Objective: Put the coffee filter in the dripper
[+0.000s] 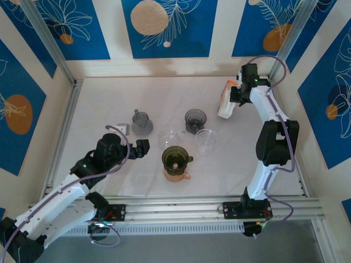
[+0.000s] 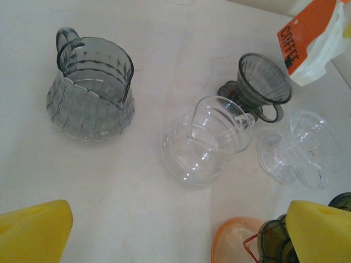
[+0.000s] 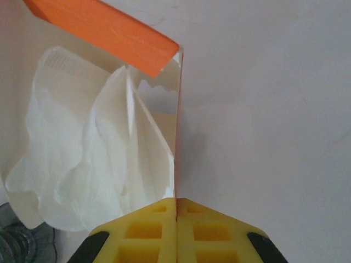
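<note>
1. Pressing flat against each other, the yellow pads of the right gripper [image 3: 176,216] leave no gap. The thin side wall of the orange-and-white cardboard filter carton [image 3: 104,30] runs straight down into their seam. I cannot tell whether any paper is nipped there.
2. Just left of that seam, the white crinkled paper coffee filters [image 3: 93,153] spill from the carton's open mouth, still inside the box.
3. In the overhead view the right gripper [image 1: 235,97] is at the far right of the white marbled table [image 1: 109,98], against the filter carton [image 1: 226,101].
4. The left gripper [image 2: 181,230] is spread wide with nothing between its yellow pads [image 2: 33,230]. It hovers over the near left part of the table.
5. Ahead of it, a smoky grey ribbed glass pitcher [image 2: 93,90] stands upright on the left.
6. A clear glass server [image 2: 205,139] sits in the middle, touching or just beside a smoky grey cone dripper [image 2: 263,82] behind it.
7. A clear plastic dripper [image 2: 304,148] stands to the right of the server.
8. Nearest the arms, a dark olive dripper [image 1: 176,157] rests on an orange glass server [image 1: 178,175]. It is well apart from the filters.
</note>
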Controlling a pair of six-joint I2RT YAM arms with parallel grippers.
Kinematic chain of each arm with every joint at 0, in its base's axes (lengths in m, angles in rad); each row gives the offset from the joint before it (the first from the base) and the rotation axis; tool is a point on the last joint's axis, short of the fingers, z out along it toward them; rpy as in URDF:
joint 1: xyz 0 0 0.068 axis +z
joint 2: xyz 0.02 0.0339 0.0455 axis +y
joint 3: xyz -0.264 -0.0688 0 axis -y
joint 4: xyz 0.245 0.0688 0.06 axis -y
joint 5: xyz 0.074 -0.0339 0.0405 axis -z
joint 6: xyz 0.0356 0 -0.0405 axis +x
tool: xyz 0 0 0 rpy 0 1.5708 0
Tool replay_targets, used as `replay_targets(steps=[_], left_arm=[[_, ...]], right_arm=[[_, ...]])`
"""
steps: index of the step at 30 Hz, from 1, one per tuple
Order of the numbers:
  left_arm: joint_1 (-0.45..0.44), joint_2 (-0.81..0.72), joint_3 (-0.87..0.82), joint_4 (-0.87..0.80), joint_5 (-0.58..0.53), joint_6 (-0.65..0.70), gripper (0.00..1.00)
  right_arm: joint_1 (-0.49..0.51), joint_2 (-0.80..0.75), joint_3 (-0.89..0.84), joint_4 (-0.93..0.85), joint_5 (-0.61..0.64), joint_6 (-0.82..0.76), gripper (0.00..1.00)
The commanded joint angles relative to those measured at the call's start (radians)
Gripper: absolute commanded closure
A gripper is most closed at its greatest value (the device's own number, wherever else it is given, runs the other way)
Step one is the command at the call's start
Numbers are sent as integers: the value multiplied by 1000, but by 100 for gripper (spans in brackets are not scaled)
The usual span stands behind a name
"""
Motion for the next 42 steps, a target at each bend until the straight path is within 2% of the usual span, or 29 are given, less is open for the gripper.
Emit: replay_targets(steps=[1,6,12,14,18,21,28,34,37,42], left_arm=[[11,3,6,5,-1,5,0],[12,4,10,1,0,-2,0],[15,14,18,-6,-3,-6,0],[14,19,21,-4,-4,-7,0],[15,32,26,-2,0,-10,0],[15,43,33,-3,4,-10,0],[16,52,40,5,11,-10,0],[16,52,20,47,34,-17,0],[15,52,14,55,33,-22,0],[16,53,21,41,29,-22,0]], right_arm=[[30,60,76,-56,48,-84,92],[67,150,162,-80,89,-128,92],[75,188,203,-84,82,-137,90],[82,190,206,-81,85,-140,87],[89,188,208,-79,99,-134,75],[88,157,188,-61,118,-117,68],[86,17,95,4,123,-50,65],[104,-73,55,43,66,21,59],[119,-44,89,-2,-6,61,61],[139,80,219,-130,11,132,73]])
